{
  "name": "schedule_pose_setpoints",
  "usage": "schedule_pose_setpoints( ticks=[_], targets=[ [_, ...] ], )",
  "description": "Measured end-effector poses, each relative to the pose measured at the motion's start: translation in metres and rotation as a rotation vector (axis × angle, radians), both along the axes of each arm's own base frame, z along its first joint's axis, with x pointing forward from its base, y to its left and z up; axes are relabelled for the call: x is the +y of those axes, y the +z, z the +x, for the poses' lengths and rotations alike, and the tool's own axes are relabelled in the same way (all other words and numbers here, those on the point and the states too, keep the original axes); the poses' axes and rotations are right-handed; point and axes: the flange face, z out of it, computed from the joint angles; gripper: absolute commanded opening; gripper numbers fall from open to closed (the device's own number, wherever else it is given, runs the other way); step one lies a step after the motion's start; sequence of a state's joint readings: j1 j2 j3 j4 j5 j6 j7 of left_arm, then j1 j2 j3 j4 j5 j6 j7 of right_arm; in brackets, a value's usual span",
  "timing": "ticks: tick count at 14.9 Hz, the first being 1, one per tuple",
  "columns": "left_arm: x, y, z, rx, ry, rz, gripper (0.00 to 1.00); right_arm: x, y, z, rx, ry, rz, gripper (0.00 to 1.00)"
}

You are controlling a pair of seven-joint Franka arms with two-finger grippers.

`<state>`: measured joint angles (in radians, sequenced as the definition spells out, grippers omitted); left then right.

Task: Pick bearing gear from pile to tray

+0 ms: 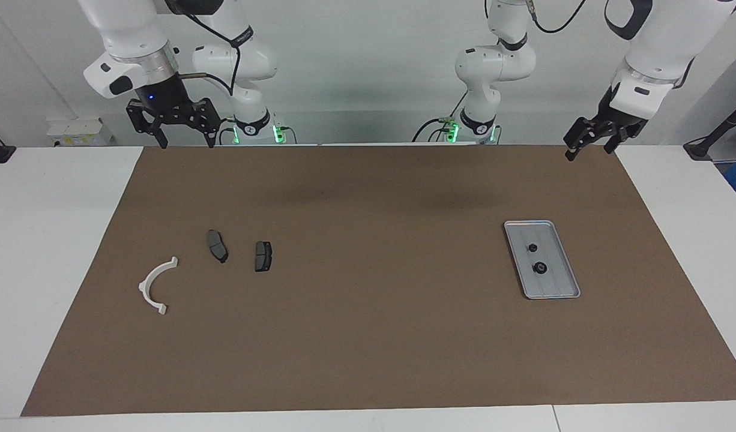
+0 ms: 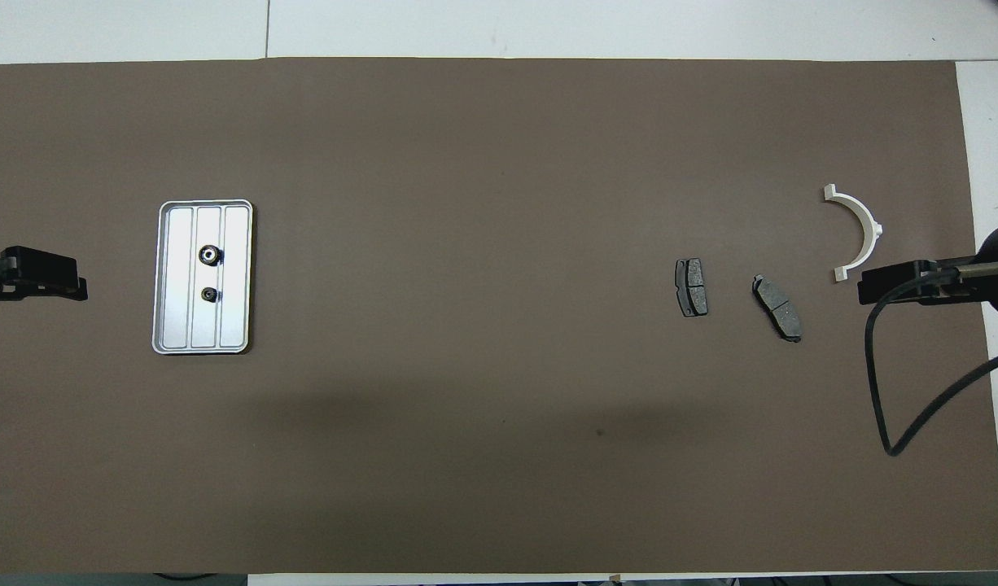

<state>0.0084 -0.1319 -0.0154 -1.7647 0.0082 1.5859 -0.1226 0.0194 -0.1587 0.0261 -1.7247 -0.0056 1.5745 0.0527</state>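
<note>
The silver tray point(image 1: 557, 283) point(image 2: 177, 277) lies on the brown mat toward the left arm's end. Two small black bearing gears point(image 1: 532, 247) point(image 1: 540, 268) point(image 2: 210, 255) point(image 2: 209, 294) rest in it. The pile toward the right arm's end shows a white arc bracket point(image 1: 146, 282) point(image 2: 872, 226) and two dark pads point(image 1: 217, 245) point(image 1: 263, 256) point(image 2: 691, 286) point(image 2: 777, 307). My left gripper point(image 1: 589, 151) point(image 2: 39, 275) hangs high over the middle of the mat's edge at its own end, open and empty, apart from the tray. My right gripper point(image 1: 187, 143) point(image 2: 898, 286) waits raised over the middle of the mat's opposite edge, open and empty.
The brown mat point(image 1: 368, 336) covers most of the white table point(image 1: 50, 240). A black cable point(image 2: 882, 391) loops down from the right arm over the mat's end.
</note>
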Motion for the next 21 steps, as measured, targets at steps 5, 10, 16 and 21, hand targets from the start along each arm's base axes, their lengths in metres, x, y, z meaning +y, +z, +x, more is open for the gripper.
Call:
schedule_pose_setpoints(
  ticks=[5,10,16,21],
  targets=[
    [0.000,-0.002,0.001,-0.093,-0.035,0.000,1.00,-0.002,0.000,0.000,0.000,-0.003,0.000,1.00],
    [0.002,0.001,0.005,-0.132,-0.051,0.000,1.00,-0.005,0.001,0.000,-0.002,-0.009,0.001,1.00],
    [0.013,-0.007,0.009,-0.115,-0.059,-0.008,1.00,-0.010,0.008,-0.004,-0.015,-0.019,0.002,1.00],
    [0.007,-0.001,0.017,-0.085,-0.071,-0.004,1.00,-0.010,0.008,-0.004,-0.015,-0.019,0.002,1.00]
  ],
)
